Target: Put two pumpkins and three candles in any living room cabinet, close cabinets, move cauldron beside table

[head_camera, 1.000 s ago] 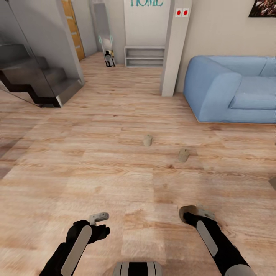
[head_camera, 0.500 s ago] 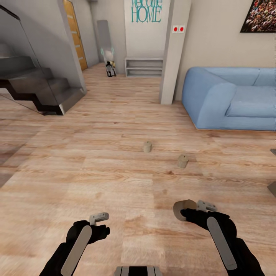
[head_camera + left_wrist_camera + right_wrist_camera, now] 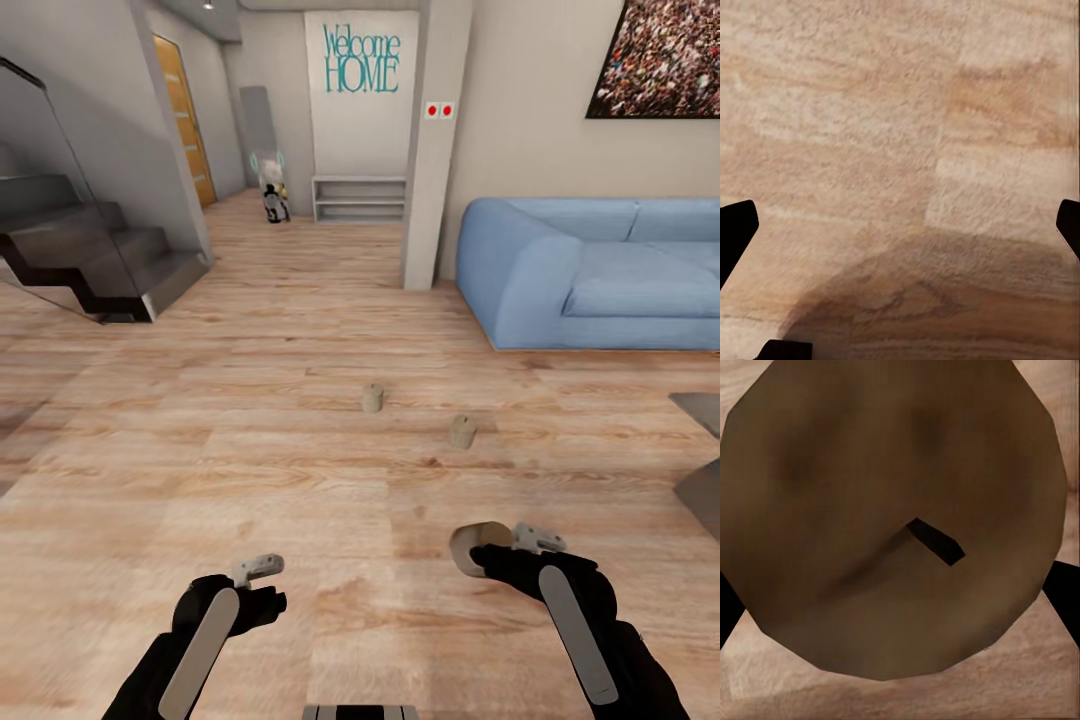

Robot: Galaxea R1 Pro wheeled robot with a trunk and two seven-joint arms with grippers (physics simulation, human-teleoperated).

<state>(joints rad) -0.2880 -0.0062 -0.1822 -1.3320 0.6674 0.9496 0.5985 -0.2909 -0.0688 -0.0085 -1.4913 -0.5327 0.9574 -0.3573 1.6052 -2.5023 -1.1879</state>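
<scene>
Right gripper: our right gripper (image 3: 487, 553) hangs low over the wooden floor (image 3: 300, 450) at the head view's lower right, and we have it clamped on a candle (image 3: 468, 548), whose round pale end faces left past the black fingers.
Held candle up close: through the right wrist camera we see the candle's (image 3: 892, 517) brown circular face with its short dark wick, and dark finger edges showing at both of its sides.
Left gripper: our left gripper (image 3: 262, 580) sits at the lower left of the head view, above bare floor; in the left wrist view its two black fingertips (image 3: 736, 232) stand wide apart at opposite edges with nothing between them but floorboards (image 3: 900, 150) and a shadow.
Nearer loose candle: we see a second candle (image 3: 461, 431) standing upright on the floor ahead of the right gripper, well apart from it.
Farther loose candle: a third candle (image 3: 372, 398) stands upright to the left of and a little beyond the second, near the room's middle.
Surroundings: a blue sofa (image 3: 600, 285) lies beyond the candles at the right, a grey pillar (image 3: 428, 150) stands left of it, and dark stairs (image 3: 90, 260) rise at the far left.
</scene>
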